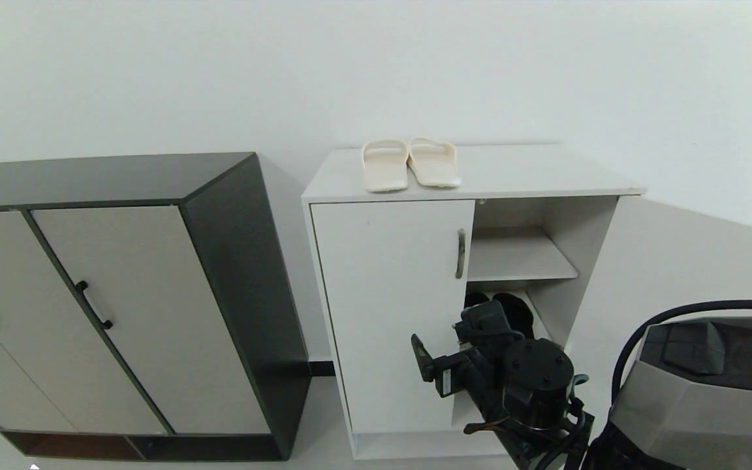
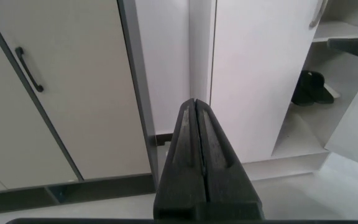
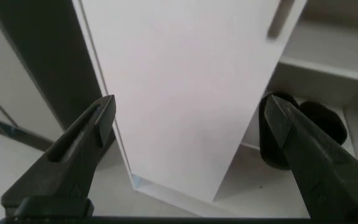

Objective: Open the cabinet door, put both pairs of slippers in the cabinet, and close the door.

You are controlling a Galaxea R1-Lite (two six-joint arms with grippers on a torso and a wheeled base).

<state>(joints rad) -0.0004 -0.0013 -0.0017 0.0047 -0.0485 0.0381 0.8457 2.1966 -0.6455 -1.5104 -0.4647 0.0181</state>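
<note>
The white cabinet (image 1: pixel 392 313) looks like smooth, matt laminated board, its door handle (image 1: pixel 460 253) dull metal. The cream slippers (image 1: pixel 386 163) look matt and rubbery.

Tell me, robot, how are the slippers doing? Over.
Left gripper shut, empty. Right gripper open, facing the closed door. Black slippers on bottom shelf; cream slippers on cabinet top. Nothing blocking.

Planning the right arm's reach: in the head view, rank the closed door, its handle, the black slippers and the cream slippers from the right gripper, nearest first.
From the right gripper:
1. Closed door, directly ahead.
2. Handle above and black slippers on bottom shelf: too close to call.
3. Cream slippers, on the cabinet top.
</note>
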